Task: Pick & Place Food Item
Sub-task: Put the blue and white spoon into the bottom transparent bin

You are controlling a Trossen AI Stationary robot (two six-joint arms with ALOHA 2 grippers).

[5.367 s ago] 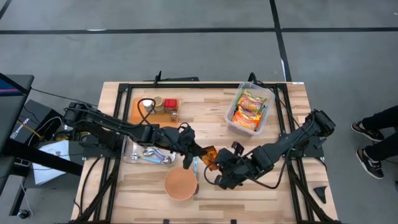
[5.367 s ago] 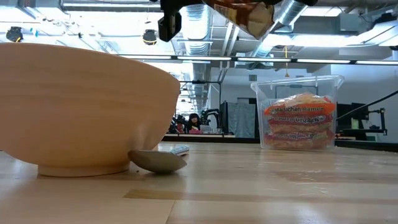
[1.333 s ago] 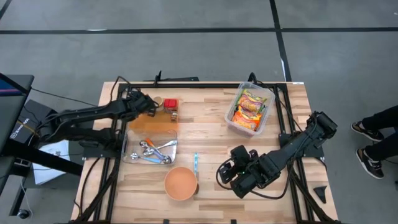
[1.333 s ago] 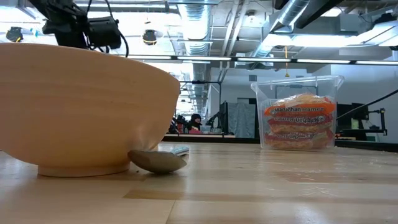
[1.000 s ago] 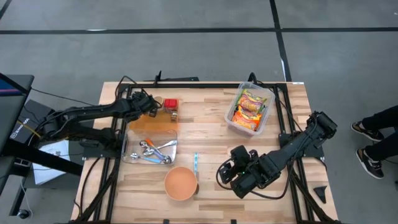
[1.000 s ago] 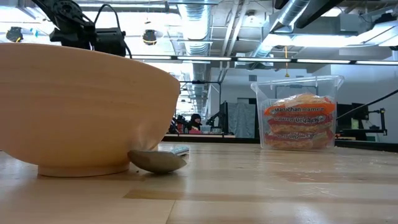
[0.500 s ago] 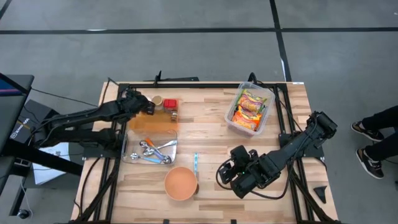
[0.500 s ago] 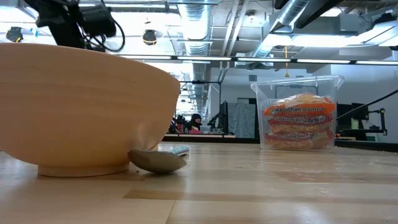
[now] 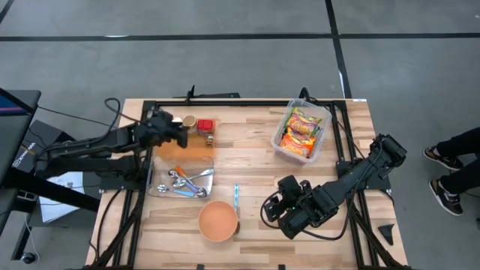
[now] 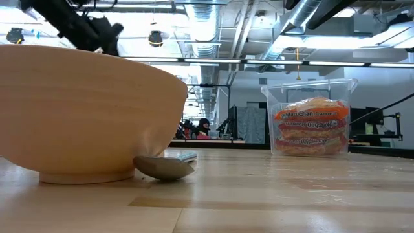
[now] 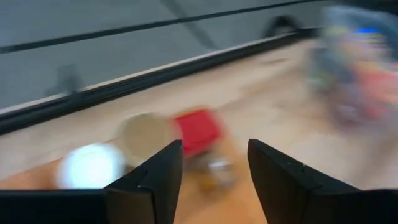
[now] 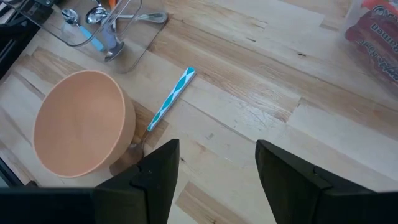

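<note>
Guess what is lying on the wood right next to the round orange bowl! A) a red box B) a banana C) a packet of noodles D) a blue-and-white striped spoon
D: a blue-and-white striped spoon lies on the table beside the bowl, its scoop end at the bowl's base.

Wooden table [image 9: 247, 161]: orange bowl [image 9: 218, 222], blue-striped spoon [image 9: 235, 196], clear noodle tub [image 9: 301, 132], utensil tray [image 9: 180, 182], perhaps jars [image 9: 198, 125].
</note>
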